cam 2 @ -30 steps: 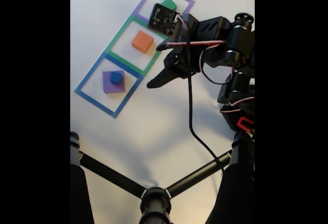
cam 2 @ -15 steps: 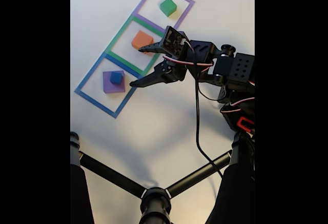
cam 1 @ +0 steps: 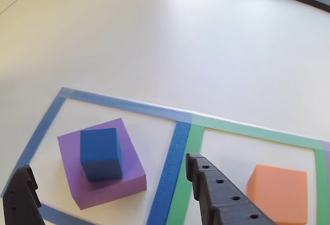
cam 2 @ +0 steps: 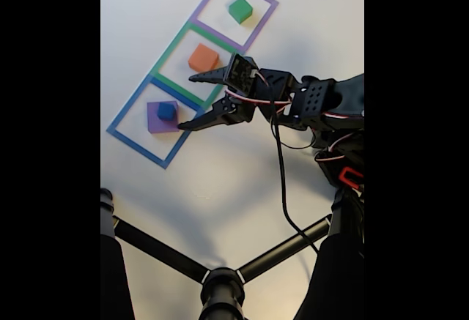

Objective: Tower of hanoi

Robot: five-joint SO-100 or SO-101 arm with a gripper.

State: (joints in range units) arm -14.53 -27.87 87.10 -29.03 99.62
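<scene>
gripper hangs near the blue cube on the purple slab, fingers wide apart and empty. looks like the reach-in step; next it needs to drop and straddle the cube.

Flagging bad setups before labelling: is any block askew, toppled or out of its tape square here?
Nothing is toppled or outside its square. The blue cube sits off-centre and twisted on the purple slab; the orange block and green cube rest flat inside theirs.
</scene>
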